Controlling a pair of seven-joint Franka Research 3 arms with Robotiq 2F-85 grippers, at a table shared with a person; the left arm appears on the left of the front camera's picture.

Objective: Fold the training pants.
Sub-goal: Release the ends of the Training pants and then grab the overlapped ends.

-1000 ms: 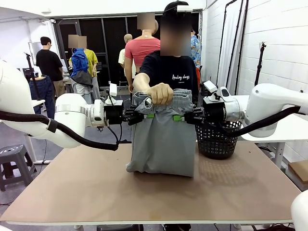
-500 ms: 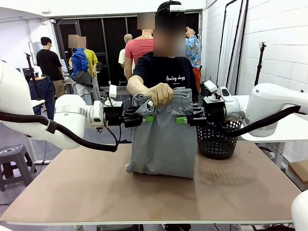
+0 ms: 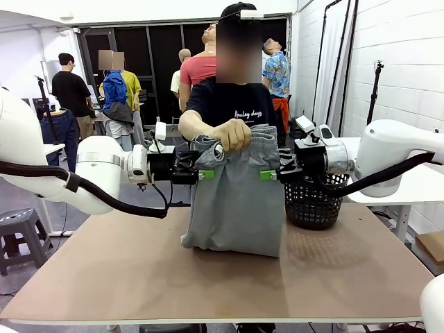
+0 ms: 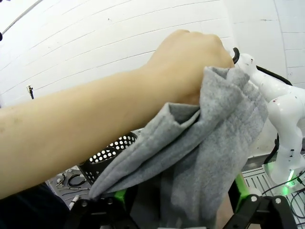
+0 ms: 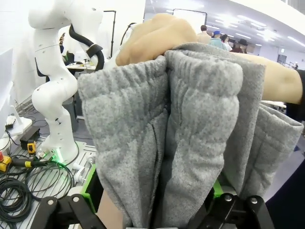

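While a hand (image 3: 231, 134) bunched their waistband (image 3: 266, 139), the limp, light pants (image 3: 236, 205) looked best pinched at the sides, where left fingers (image 3: 206, 174) and right fingers (image 3: 267, 175) gaped, gripping nothing.

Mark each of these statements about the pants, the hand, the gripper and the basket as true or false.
1. A person's hand grips the grey pants at the waistband. True.
2. The pants lie flat on the table. False: they hang from the hand, with their lower end resting on the table.
3. The black basket stands on the table beside the pants, on the robot's right. True.
4. The left gripper is clamped shut on the fabric. False: its jaws stand wide apart, with fabric between them.
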